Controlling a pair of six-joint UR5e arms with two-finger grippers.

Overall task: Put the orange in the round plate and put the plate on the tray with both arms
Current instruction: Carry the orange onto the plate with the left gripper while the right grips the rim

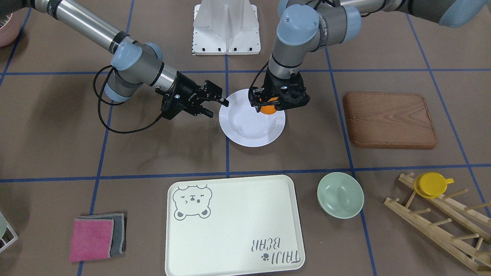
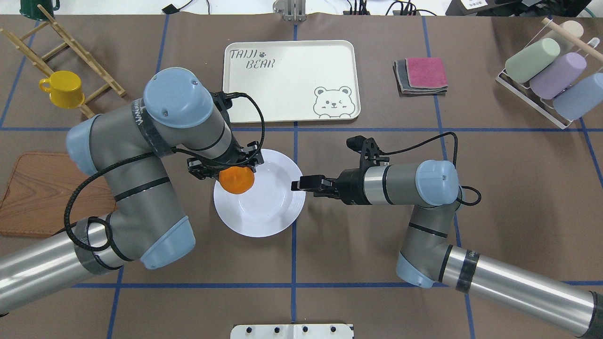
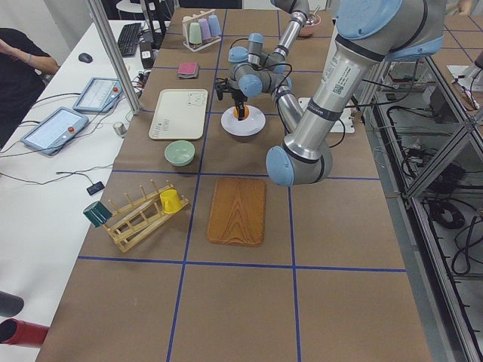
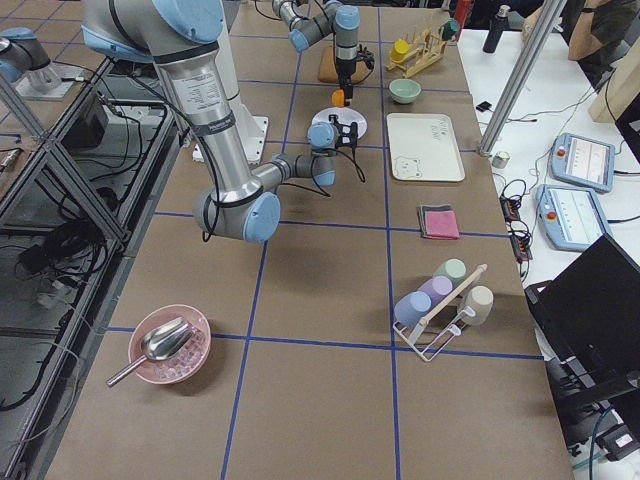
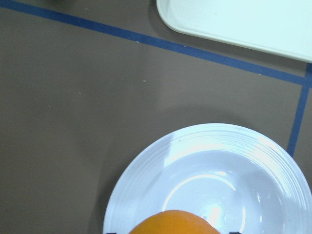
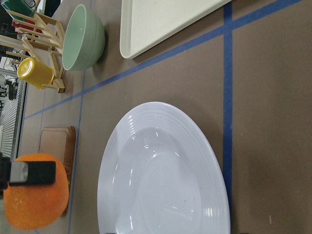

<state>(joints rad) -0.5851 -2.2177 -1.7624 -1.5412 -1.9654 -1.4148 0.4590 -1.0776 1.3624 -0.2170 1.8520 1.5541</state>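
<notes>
The orange (image 2: 236, 181) hangs just above the left rim of the white round plate (image 2: 264, 207), with my left gripper (image 2: 229, 169) shut on it from above. The left wrist view has the orange (image 5: 170, 223) at its bottom edge, over the plate (image 5: 209, 170). At the plate's opposite rim my right gripper (image 2: 298, 184) slants down toward the table, open, its fingertips (image 1: 224, 102) close to the rim with nothing between them. Its wrist view takes in the plate (image 6: 161, 180) and the held orange (image 6: 34, 200). The cream bear tray (image 2: 292, 80) lies beyond the plate and has nothing on it.
A brown wooden board (image 2: 33, 193) lies under my left arm's side. A pale green bowl (image 1: 340, 194) sits beside the tray. A wooden rack with a yellow cup (image 2: 63, 88), folded cloths (image 2: 421, 75) and a cup rack (image 2: 551, 75) ring the far table.
</notes>
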